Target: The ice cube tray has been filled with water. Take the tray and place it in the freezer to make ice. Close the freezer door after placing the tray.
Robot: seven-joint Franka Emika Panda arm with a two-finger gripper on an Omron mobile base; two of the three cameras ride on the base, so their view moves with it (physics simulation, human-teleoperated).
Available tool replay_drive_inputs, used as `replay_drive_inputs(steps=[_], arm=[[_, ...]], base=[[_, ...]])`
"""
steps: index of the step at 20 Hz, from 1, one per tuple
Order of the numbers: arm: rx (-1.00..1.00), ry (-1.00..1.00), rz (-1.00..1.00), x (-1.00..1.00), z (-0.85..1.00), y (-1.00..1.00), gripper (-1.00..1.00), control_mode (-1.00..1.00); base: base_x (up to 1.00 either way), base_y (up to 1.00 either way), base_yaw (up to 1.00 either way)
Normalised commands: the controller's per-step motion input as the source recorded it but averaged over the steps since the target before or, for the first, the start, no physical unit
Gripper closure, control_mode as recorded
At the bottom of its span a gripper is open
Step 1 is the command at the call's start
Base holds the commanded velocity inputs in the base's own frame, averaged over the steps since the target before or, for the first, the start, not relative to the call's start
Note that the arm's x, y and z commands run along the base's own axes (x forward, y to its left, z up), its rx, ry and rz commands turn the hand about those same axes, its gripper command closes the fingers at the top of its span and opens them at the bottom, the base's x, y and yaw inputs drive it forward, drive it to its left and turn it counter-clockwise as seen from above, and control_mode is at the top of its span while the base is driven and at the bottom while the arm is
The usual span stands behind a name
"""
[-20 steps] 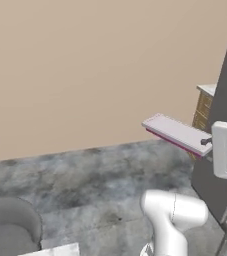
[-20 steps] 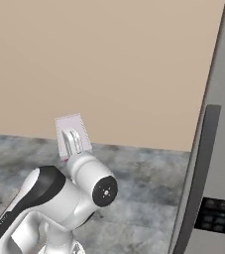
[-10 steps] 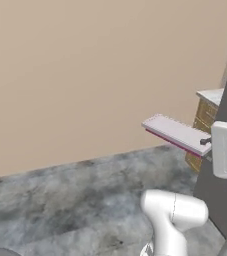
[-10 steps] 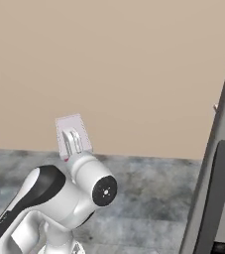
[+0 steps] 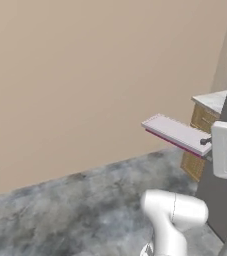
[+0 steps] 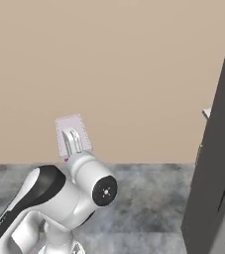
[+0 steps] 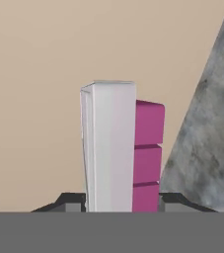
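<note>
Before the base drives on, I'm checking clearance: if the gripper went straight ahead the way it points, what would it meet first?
Probably the beige wall. The gripper, shut on the ice cube tray, points at it, and the tray's far end would touch first. Depth is unclear.

Matt smooth pale ice cube tray, mottled stone-look floor, flat matt wall

Tray held level in pincer, above floor, before wall; cabinet behind, freezer at right.
</note>
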Motion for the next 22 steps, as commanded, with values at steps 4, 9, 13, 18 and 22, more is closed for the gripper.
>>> replay_drive_inputs(steps=[4, 9, 13, 18, 22], arm=[[0.00, 0.00, 0.00, 0.00, 0.00, 0.00, 1.00, 1.00], [0.00, 0.00, 0.00, 0.00, 0.00, 0.00, 1.00, 1.00], [0.00, 0.00, 0.00, 0.00, 0.00, 0.00, 1.00, 1.00], [0.00, 0.00, 0.00, 0.00, 0.00, 0.00, 1.00, 1.00], [0.00, 0.00, 0.00, 0.00, 0.00, 0.00, 1.00, 1.00]], base=[[0.65, 0.00, -0.28], [0.60, 0.00, -0.30], [0.54, 0.00, -0.33], [0.47, 0.00, -0.36], [0.46, 0.00, -0.39]])
